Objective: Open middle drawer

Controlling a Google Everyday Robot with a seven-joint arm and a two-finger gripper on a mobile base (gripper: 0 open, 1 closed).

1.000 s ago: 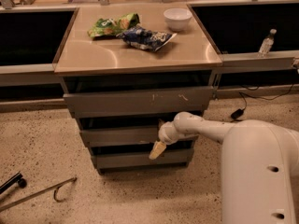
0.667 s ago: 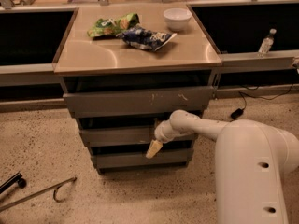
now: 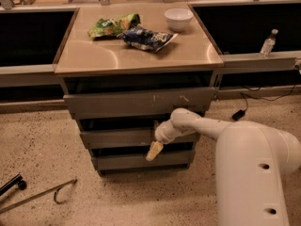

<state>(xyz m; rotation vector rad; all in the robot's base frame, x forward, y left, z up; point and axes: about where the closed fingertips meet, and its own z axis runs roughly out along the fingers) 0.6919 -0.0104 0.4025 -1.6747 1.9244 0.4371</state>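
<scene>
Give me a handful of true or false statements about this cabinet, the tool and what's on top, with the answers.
1. The tool is at the middle drawer's lower edge. True.
2. The bowl is red. False: the bowl is white.
3. Two snack bags lie on the cabinet top. True: a green bag and a blue bag.
4. A bottle stands beside the bowl. False: the bottle stands on the ledge at the picture's right.

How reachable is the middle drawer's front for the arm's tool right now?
Probably yes: the tool hangs right at the front of the middle drawer, by its lower edge, with nothing between them. Whether it touches is unclear.
</scene>
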